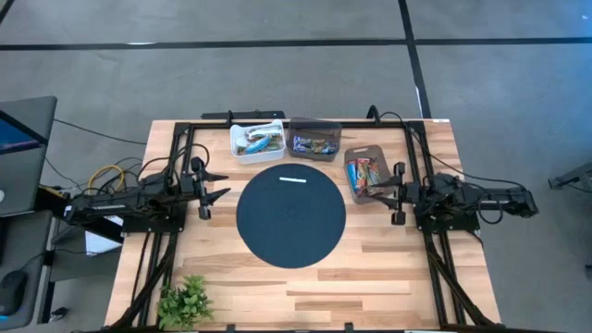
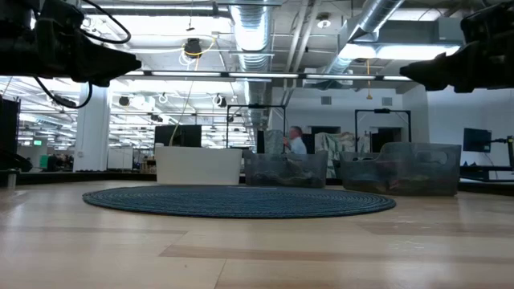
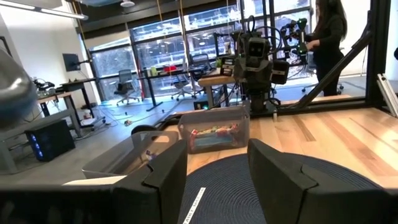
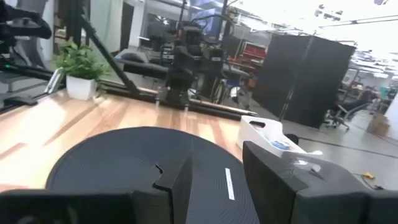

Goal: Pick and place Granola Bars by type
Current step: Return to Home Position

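**Bars sorted into three bins, both arms drawn back**

The bars (image 1: pixel 257 141) lie in three bins along the far edge of the counter (image 1: pixel 388 268). Some are in the white bin (image 1: pixel 237 148), and some are in the dark bin (image 1: pixel 314 125) touching its right side. The orange-red ones are in the grey bin (image 1: pixel 370 150), which sits just off the round mat's (image 1: pixel 290 227) right rim. No bar lies loose on the mat or the bare wood. Only a thin white strip (image 1: pixel 292 180) rests on the mat, near its far edge.

The left end effector (image 1: pixel 218 185) hangs above the counter just left of the mat, fingers apart and holding nothing. The right end effector (image 1: pixel 381 193) hangs close beside the grey bin, also spread and empty. The two face each other across the mat. A plant (image 1: pixel 185 301) stands at the near left corner.
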{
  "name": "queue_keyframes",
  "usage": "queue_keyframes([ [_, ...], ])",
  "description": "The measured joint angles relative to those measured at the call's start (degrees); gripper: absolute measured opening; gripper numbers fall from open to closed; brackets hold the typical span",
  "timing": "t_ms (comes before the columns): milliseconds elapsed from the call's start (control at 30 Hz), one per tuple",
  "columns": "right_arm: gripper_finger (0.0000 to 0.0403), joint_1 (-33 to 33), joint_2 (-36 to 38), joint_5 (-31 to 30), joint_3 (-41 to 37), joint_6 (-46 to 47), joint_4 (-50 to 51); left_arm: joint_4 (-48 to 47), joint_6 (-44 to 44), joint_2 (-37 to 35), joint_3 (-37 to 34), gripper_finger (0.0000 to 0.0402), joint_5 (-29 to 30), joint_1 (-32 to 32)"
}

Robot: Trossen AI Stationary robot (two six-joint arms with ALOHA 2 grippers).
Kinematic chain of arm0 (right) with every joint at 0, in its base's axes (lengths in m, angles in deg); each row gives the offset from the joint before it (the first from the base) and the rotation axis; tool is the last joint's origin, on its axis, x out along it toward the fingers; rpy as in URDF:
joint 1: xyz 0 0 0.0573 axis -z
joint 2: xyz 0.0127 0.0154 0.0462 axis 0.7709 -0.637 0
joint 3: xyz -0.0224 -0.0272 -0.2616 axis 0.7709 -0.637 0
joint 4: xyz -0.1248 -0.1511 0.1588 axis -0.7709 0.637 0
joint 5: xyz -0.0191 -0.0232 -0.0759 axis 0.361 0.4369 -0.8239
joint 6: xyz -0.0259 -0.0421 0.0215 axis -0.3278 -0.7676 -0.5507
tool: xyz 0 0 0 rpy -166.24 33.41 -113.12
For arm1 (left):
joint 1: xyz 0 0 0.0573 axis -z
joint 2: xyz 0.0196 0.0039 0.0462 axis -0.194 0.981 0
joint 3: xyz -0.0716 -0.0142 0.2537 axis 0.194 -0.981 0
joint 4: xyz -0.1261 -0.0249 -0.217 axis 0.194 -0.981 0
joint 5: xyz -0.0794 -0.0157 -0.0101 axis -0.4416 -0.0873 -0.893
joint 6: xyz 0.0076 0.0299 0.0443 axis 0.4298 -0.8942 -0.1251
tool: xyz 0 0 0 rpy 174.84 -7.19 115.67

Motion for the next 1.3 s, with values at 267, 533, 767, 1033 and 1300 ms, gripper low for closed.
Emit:
queue_keyframes([
  [267,0.0134,-0.1,0.0,2.3,0.0,-0.4,0.4,-1.0,-1.0,0.0,0.0,0.0164,0.0,0.0],
  [533,0.0134,0.0,0.0,2.3,0.0,0.0,0.4,-1.9,-1.2,0.0,0.0,0.0164,0.1,0.0],
  [767,0.0134,0.0,-0.1,2.4,0.0,0.0,0.4,-3.4,-1.8,0.0,0.0,0.0164,-0.9,0.0],
  [1033,0.0134,0.0,-0.1,2.4,0.0,0.0,0.4,-3.5,-2.1,0.0,0.0,0.0164,-1.1,0.0],
  [1300,0.0134,0.0,-0.1,2.4,0.0,0.0,0.4,-3.6,-2.7,0.0,0.0,0.0164,-1.1,0.0],
])
